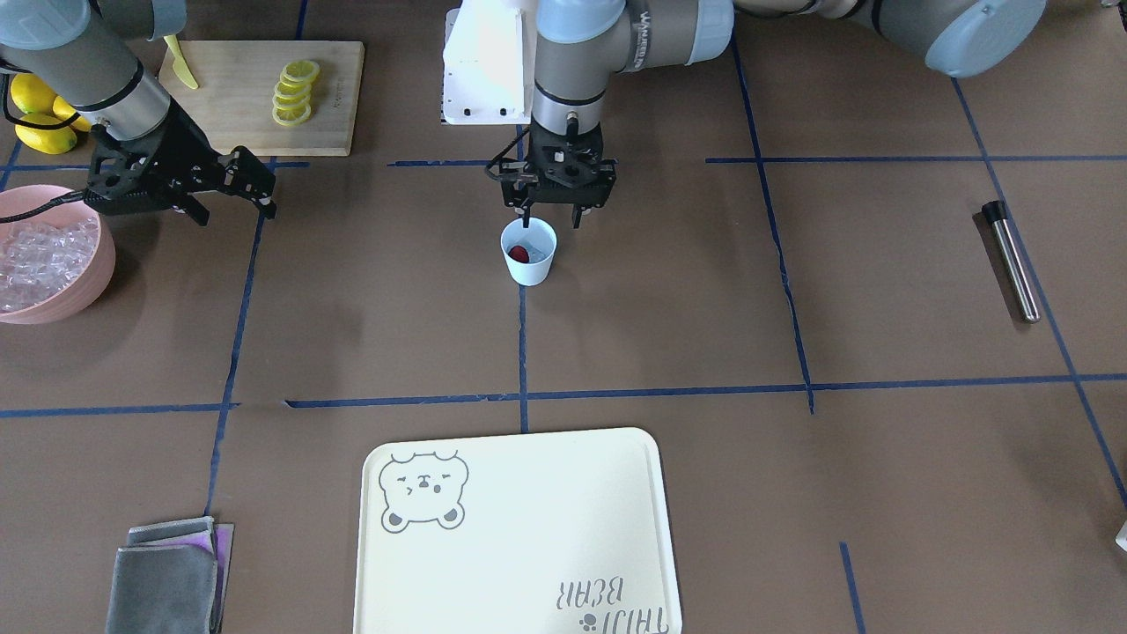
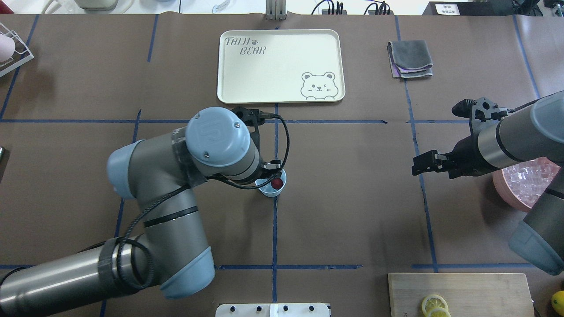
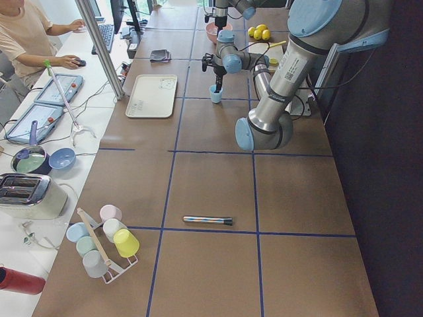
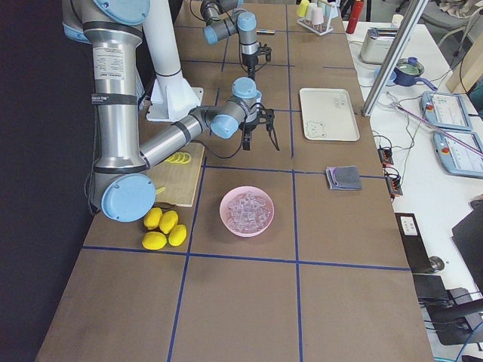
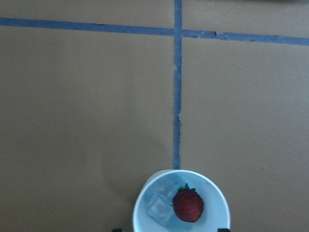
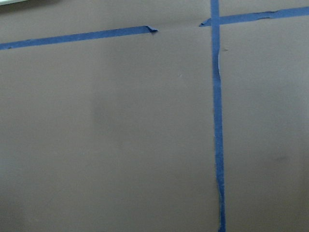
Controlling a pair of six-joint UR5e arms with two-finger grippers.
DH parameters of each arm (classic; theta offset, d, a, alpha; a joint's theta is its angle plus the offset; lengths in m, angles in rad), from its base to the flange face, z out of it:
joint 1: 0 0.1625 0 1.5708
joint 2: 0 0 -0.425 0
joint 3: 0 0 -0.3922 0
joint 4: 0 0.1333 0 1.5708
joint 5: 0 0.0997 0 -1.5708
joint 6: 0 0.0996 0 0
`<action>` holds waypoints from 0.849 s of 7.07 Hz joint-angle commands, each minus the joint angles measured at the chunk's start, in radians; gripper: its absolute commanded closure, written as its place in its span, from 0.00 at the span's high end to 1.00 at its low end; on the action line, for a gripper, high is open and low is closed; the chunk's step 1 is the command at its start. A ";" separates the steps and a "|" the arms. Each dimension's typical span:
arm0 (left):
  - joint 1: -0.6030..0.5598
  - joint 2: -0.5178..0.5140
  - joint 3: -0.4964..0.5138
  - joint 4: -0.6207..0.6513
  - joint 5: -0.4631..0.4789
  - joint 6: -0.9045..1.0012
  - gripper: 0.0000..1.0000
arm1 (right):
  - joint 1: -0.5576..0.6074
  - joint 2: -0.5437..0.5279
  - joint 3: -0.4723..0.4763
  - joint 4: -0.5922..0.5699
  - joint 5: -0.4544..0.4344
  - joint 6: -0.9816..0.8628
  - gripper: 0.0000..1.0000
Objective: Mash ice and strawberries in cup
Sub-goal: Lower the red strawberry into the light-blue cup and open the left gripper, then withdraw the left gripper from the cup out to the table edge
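The pale blue cup (image 1: 532,269) stands at the table's middle on a blue tape line. Inside it lie one dark red strawberry (image 5: 188,205) and a couple of clear ice cubes (image 5: 161,205). The strawberry (image 1: 519,254) also shows from the front and from overhead (image 2: 276,183). My left gripper (image 1: 551,218) hangs open just above the cup (image 5: 215,215), one finger over it and the other out past the rim, holding nothing. My right gripper (image 1: 233,213) hovers open and empty well off to the side, near the pink bowl (image 1: 99,273) filled with ice (image 1: 40,260).
A metal rod with a black end (image 1: 1011,261) lies on my left side of the table. A cutting board (image 1: 335,97) with lemon slices and whole lemons (image 1: 40,114) sit behind the bowl. A cream bear tray (image 1: 519,563) and a folded grey cloth (image 1: 167,581) lie across the table.
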 commanded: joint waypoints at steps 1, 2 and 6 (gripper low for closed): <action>-0.040 0.216 -0.228 0.022 -0.004 0.201 0.71 | 0.081 -0.069 -0.001 -0.002 0.017 -0.139 1.00; -0.077 0.345 -0.296 0.024 -0.031 0.291 0.71 | 0.147 -0.088 -0.009 -0.002 0.093 -0.198 1.00; -0.453 0.674 -0.308 -0.016 -0.284 0.768 0.75 | 0.253 -0.135 -0.035 -0.002 0.127 -0.342 1.00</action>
